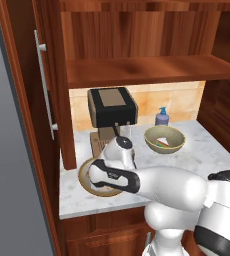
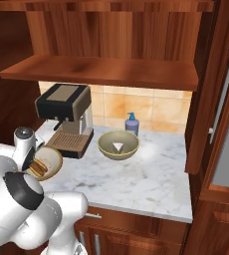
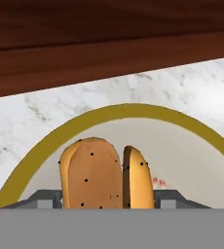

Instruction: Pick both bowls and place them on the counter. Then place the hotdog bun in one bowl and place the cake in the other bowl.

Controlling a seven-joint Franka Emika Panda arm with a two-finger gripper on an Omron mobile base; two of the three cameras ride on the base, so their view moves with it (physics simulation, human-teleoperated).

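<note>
Both bowls are sitting on the bench (image 2: 151,184). The cake (image 1: 163,142) is lying in the deep bowl (image 1: 164,139). The hand (image 3: 115,203) is gripping the hotdog bun (image 3: 104,173) over the wide bowl (image 3: 46,146), so letting go is left.

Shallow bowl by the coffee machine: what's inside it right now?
The hotdog bun lies in the shallow bowl, between the gripper fingers. The arm covers much of that bowl from the base views. The cake sits in the deeper bowl.

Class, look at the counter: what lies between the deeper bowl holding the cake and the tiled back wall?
The blue soap bottle stands there, just behind the deeper bowl, on the counter; both base views show it.
</note>
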